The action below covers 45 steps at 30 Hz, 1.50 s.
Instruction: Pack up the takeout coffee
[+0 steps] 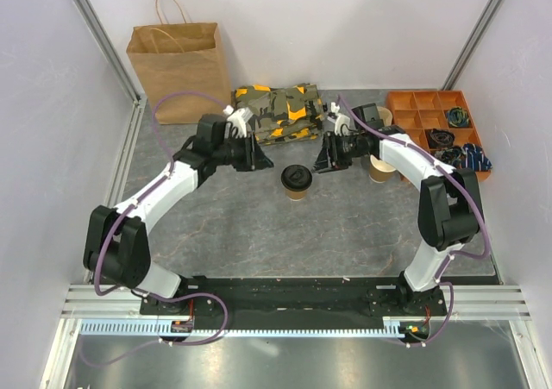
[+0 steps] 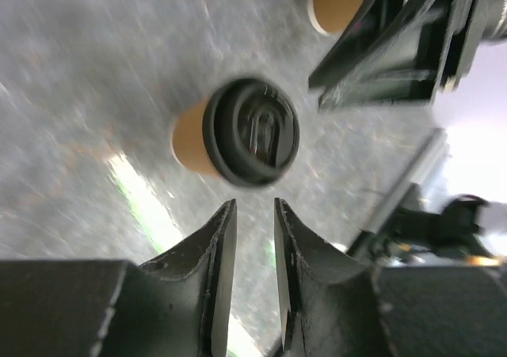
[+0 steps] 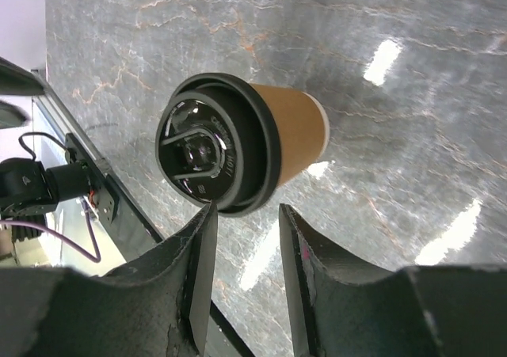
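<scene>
Coffee (image 1: 296, 182) is sitting upright on the grey surface (image 1: 345, 234), pretty much dead centre of the overhead frame, black lid on. The left fingers (image 2: 218, 246) hang just up and left of it and the right fingers (image 3: 198, 246) just up and right, so the cup is between the two but neither one touches it. In the left wrist view the fingers are parted by only a narrow slot with nothing in it, and the cup is just past their tips. Same deal on the right wrist view, with a somewhat wider gap, nothing gripped, and the lid right off the tips. The paper bag (image 1: 177, 61) stands at the upper left against the back wall, well away from the coffee. A camo bundle (image 1: 278, 111) lies at the top middle, an orange tray (image 1: 435, 130) of bits is at the upper right, and a lidless cup (image 1: 379, 166) sits beside the right arm.
</scene>
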Motion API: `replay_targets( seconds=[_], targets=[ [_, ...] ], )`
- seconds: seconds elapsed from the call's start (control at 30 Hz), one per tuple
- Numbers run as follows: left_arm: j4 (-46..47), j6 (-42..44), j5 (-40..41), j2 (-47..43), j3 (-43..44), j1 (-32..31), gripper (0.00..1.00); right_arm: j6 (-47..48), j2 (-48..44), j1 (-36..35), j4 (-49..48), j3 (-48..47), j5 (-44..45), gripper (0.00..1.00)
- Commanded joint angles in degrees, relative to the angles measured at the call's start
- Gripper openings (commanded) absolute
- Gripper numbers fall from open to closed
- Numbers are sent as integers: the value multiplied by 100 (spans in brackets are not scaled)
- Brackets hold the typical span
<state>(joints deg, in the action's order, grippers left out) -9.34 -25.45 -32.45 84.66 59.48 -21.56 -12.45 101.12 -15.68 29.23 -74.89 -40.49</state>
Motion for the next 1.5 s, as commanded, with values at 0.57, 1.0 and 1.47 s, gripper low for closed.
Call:
replay_targets(
  seconds=[0.57,1.0,1.47],
  targets=[
    [-2309,1710,1689,797,1619,-981,24,392,347,-585,171,-755,727,40],
    [-2291,1535,1531,894,1812,-1105,21,357,-57,-761,56,-913,797,37],
    [-2300,1534,1645,1061,1909,-1105,18,146,-58,-901,-84,-773,428,22]
  ],
)
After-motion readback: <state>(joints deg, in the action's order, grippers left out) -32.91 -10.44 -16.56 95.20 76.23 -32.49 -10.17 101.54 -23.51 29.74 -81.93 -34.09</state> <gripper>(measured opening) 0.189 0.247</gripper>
